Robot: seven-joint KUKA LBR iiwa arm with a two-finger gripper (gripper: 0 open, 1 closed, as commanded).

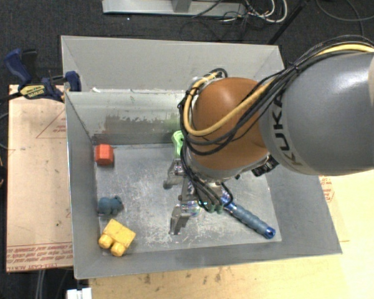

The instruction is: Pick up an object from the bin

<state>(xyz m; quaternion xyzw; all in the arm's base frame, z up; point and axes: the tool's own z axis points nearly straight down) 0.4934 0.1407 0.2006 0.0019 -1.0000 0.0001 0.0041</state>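
Five small things on the scratched grey bin (137, 185) floor: red cube (103, 154) back-left, blue-grey lump (108, 205) and yellow block (116, 237) front-left, green piece (177, 141) half hidden behind the wrist, blue marker (249, 218) just right of the gripper (176, 198). Fingers spread, nothing between them, over bare floor mid-front. Cables (249, 5) on dark ground beyond.

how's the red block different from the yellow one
The red block is a plain cube; the yellow block is longer, with round knobs at one end. The red block lies near the back wall, the yellow block at the front corner. Both sit loose on the bin floor, at the view's left.
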